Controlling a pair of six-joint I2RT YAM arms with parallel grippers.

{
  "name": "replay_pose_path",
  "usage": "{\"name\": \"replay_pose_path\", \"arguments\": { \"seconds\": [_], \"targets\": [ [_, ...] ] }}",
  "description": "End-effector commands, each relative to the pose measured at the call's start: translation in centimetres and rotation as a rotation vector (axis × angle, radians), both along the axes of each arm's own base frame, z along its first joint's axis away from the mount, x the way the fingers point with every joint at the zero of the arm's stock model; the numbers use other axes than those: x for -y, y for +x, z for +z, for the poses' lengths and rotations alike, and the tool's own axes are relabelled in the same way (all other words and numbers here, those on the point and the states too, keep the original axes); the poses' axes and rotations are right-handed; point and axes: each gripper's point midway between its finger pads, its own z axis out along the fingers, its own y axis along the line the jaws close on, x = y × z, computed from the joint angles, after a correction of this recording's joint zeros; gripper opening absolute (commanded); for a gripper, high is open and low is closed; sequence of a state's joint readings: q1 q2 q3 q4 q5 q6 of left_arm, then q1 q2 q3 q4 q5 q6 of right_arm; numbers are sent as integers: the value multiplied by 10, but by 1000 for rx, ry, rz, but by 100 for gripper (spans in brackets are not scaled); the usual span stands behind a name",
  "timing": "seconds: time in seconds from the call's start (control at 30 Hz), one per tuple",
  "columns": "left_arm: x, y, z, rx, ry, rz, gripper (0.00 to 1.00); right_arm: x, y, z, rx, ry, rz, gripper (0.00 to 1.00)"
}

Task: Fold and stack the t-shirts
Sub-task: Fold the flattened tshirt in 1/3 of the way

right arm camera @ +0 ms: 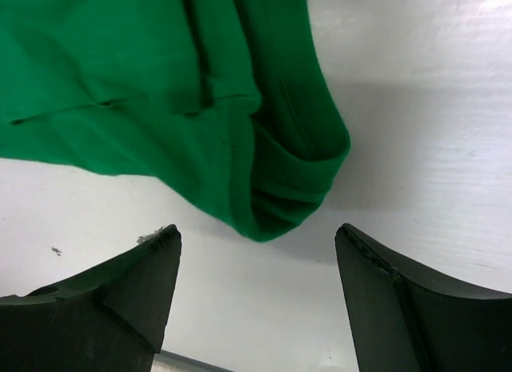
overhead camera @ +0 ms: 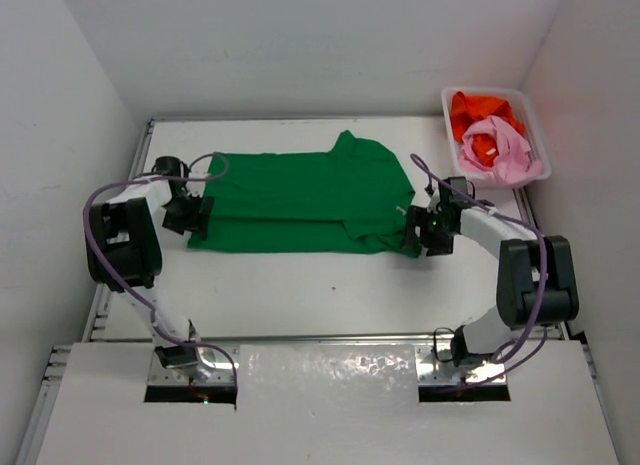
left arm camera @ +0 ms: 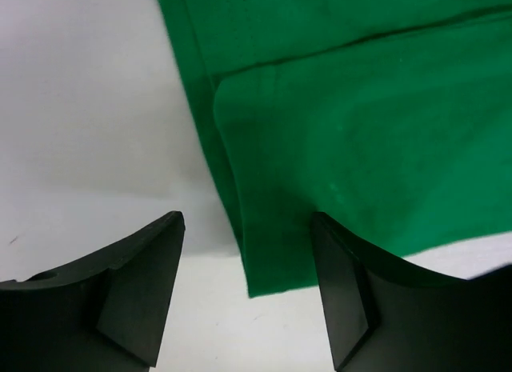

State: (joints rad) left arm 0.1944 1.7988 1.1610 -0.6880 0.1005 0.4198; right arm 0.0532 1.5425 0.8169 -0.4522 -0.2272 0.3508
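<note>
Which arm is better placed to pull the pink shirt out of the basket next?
Probably right: the right tool, open, sits nearest the basket with the pink shirt; the left tool is beyond the green shirt.

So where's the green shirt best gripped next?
Probably at the near corners of the green shirt: left gripper on the doubled corner from the left, right gripper on the rolled end from the right. It lies flat, folded lengthwise, so only edges give a pinch.

Green t-shirt [overhead camera: 300, 200] lies folded flat; orange t-shirt [overhead camera: 478, 110], pink t-shirt [overhead camera: 503, 150] crumpled in basket [overhead camera: 485, 90].
</note>
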Motion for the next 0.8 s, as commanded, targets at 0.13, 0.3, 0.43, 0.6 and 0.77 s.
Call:
{"name": "replay_pose_path", "arguments": {
  "seconds": [0.13,0.3,0.43,0.6,0.77],
  "targets": [
    [16,0,-23,-22,-92,2,33,4,13,-28,4,68,-112,55],
    [16,-2,-25,-25,-87,-15,0,8,14,-33,16,134,-172,2],
    [-8,-6,-16,-27,34,-22,0,15,8,-30,0,107,-178,0],
    [-31,-28,-2,-57,150,-49,0,18,-21,-21,-100,85,-122,0],
    [-28,-61,3,-113,161,-71,0,7,-66,-20,-200,133,-143,0]
  ]
}}
